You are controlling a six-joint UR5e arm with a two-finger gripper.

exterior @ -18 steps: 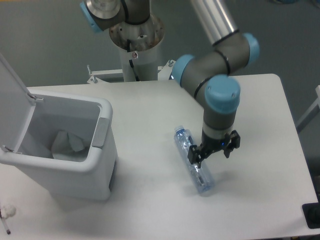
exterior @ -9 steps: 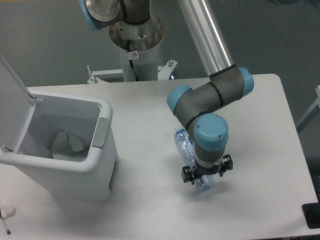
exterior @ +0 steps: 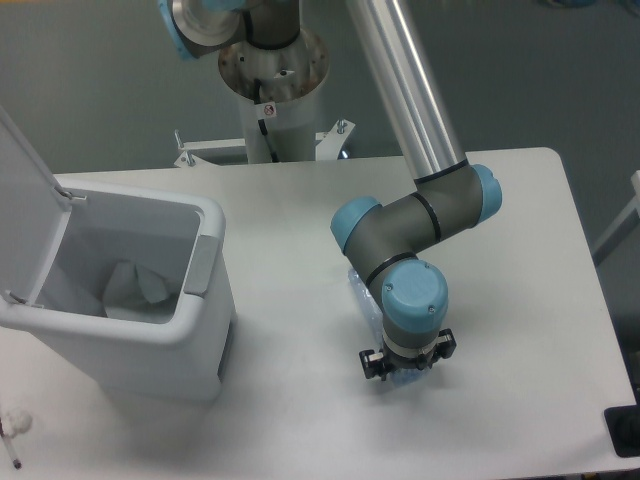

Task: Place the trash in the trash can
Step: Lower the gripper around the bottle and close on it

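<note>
One open white trash can [exterior: 150, 330] at left, one crumpled wrapper [exterior: 135, 288] (inside it), one clear bottle [exterior: 364, 297], one gripper [exterior: 407, 363]

Arm folded low, gripper [exterior: 407, 366] pointing down.

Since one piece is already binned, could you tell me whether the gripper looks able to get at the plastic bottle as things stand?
Probably yes: the gripper sits directly over the plastic bottle on the table, nothing between them. Its wrist hides much of the bottle, so an actual grip can't be confirmed.
</note>
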